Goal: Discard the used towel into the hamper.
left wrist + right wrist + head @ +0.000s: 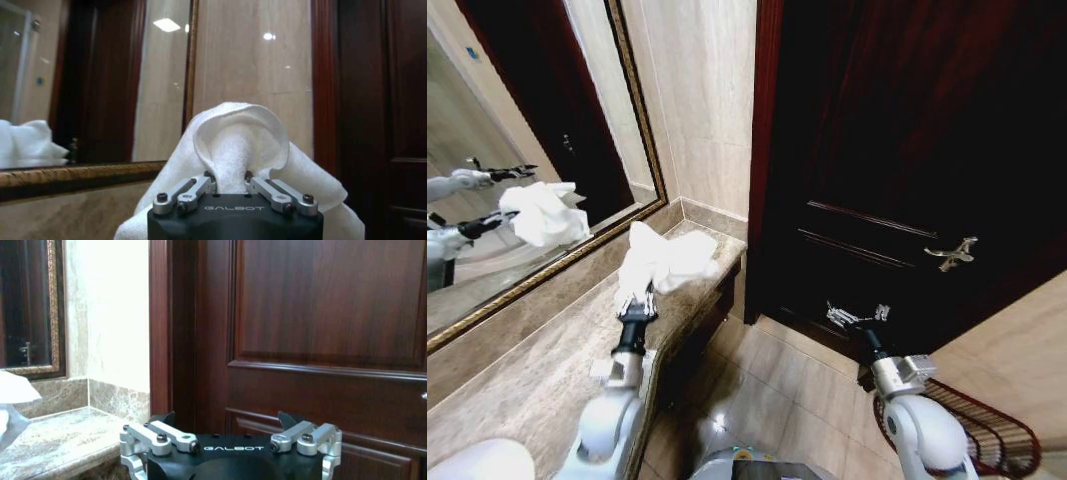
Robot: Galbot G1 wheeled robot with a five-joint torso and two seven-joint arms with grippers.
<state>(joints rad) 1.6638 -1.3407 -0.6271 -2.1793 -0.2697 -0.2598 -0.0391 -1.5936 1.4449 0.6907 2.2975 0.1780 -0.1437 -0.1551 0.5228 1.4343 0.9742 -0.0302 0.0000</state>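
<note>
One towel [663, 262] pinched in left gripper [637, 300] above countertop [537, 375] front edge; right gripper [857, 318] spread wide, hamper [987, 430] on floor beside it.

one towel [662, 262], one hamper [987, 430], two tools

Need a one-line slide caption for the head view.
Left gripper holds the white towel above the marble counter; open right gripper idles in front of the door.
</note>
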